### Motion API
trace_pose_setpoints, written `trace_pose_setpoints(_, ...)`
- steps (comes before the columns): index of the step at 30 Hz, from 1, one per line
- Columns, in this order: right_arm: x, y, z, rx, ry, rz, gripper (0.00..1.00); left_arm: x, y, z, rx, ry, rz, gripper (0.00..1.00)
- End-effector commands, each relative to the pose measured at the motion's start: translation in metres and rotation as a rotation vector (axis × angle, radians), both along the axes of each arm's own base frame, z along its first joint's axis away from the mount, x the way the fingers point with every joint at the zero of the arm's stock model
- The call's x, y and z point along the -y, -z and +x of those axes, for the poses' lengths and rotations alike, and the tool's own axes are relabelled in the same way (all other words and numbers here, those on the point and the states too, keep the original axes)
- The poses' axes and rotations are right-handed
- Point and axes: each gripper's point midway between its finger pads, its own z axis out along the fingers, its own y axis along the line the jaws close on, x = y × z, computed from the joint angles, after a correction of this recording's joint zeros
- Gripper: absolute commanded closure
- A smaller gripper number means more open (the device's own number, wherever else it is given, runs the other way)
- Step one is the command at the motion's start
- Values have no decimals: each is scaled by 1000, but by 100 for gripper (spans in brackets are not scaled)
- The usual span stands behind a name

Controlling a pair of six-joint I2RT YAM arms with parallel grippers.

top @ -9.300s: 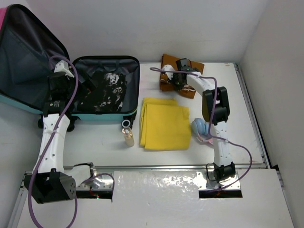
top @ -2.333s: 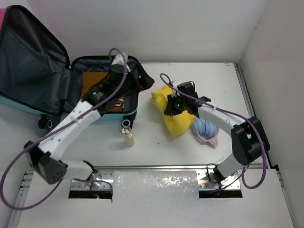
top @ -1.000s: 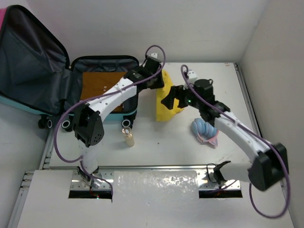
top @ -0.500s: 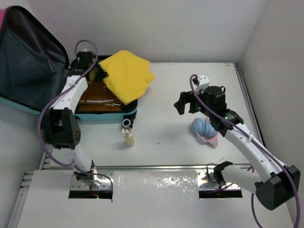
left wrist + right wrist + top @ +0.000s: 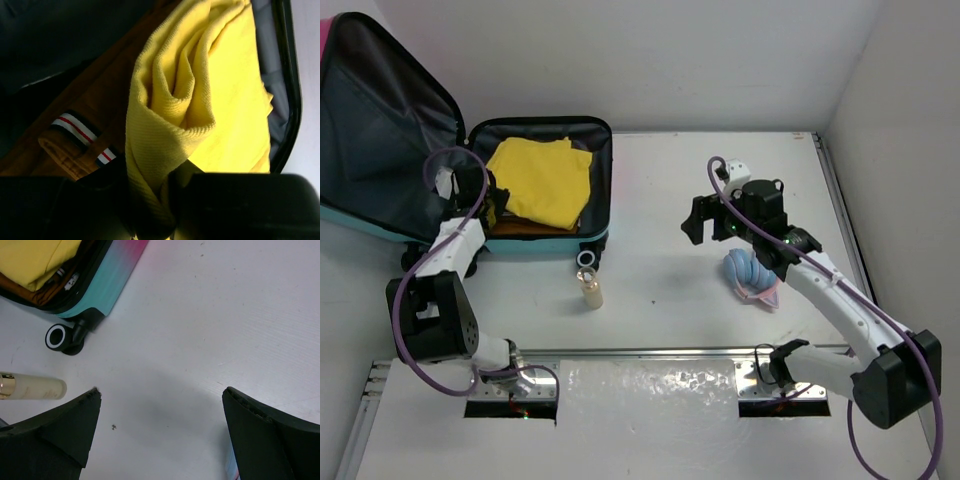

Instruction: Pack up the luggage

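Lowered since half a second ago, the yellow towel [image 5: 540, 180] is now spread inside the base compartment of the luggage [image 5: 535, 243], where before it was held up over the rim. The luggage is seen lying open at the far left of the table [image 5: 660, 290], with its dark-lined lid propped up to the left and its teal wall turned toward the arms. The left gripper [image 5: 496, 200] has been drawn back to the left edge of the compartment, and in the wrist view a rolled fold of the towel [image 5: 220, 100] is still pinched between the black fingers of that gripper [image 5: 150, 210]. A brown garment [image 5: 85, 130] with a red, white and dark striped tag is covered by the towel (only its front edge is left showing). The right gripper [image 5: 695, 220] is held over bare table to the right of the luggage, hardly shifted; its fingers [image 5: 50, 435] are spread wide with nothing between them. A small cream bottle [image 5: 590, 290] is found standing on the table just in front of one black wheel [image 5: 57, 336] of the luggage. A blue and pink striped soft item [image 5: 750, 272] is left on the table beneath the right arm, well apart from the luggage.
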Motion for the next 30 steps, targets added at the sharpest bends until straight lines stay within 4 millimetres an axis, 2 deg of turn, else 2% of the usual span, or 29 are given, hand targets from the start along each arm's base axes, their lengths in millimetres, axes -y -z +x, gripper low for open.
trace_pose_setpoints(1,-4,-7,6,41,-17,20,1,-34,-42,6,163,-200,37,100)
trace_pose_setpoints(4,-7,-4,7,32,-23,30,1,-23,-25,5,181,-191,-47,100)
trace_pose_setpoints(6,-10,-1,7,22,-34,34,1,-11,-1,6,112,-146,-84,99)
trace_pose_setpoints(8,-10,0,6,19,-38,33,1,-9,10,3,68,-137,-93,76)
trace_pose_setpoints(9,-10,0,6,17,-40,33,1,-12,11,2,52,-143,-79,48)
trace_pose_setpoints(10,-10,0,5,21,-46,31,1,-15,15,-6,5,-145,-58,32)
trace_pose_setpoints(11,-10,1,3,15,-49,25,1,-19,0,-2,16,-144,-37,18)
trace_pose_setpoints(12,-9,0,3,19,-50,21,1,-26,0,-12,-56,-136,12,2)
trace_pose_setpoints(13,-7,1,2,18,-48,11,1,-35,-36,-3,-32,-137,55,0)
trace_pose_setpoints(14,-6,0,1,21,-47,6,1,-42,-47,-7,-69,-148,84,0)
trace_pose_setpoints(15,-6,-1,0,23,-50,3,1,-53,-46,-32,-200,-195,132,0)
trace_pose_setpoints(16,-4,-2,-2,26,-50,-5,1,-63,-82,-29,-191,-214,185,0)
trace_pose_setpoints(17,-3,-3,-2,31,-50,-9,1,-69,-91,-39,-226,-242,209,0)
trace_pose_setpoints(18,-2,-3,-2,30,-51,-14,1,-77,-98,-62,-299,-282,265,0)
trace_pose_setpoints(19,-2,-6,-3,37,-53,-13,1,-82,-112,-69,-298,-298,291,0)
trace_pose_setpoints(21,-1,-3,-3,24,-52,-23,1,-83,-153,-77,-219,-268,359,0)
trace_pose_setpoints(22,-2,-3,-1,22,-54,-27,1,-82,-165,-79,-182,-252,376,0)
trace_pose_setpoints(23,-4,0,-3,5,-66,-27,1,-70,-166,-74,-143,-180,363,0)
trace_pose_setpoints(24,-8,1,-4,-3,-90,-24,1,-64,-195,-67,-15,-112,415,0)
trace_pose_setpoints(27,-36,2,-16,17,-205,13,1,-20,-179,-36,87,149,340,8)
trace_pose_setpoints(28,-44,1,-19,41,-229,-12,1,-7,-162,-29,67,216,310,11)
trace_pose_setpoints(29,-62,5,-30,66,-264,-66,1,13,-142,-16,33,292,283,17)
trace_pose_setpoints(30,-71,4,-34,94,-303,-98,1,20,-128,-12,7,310,275,18)
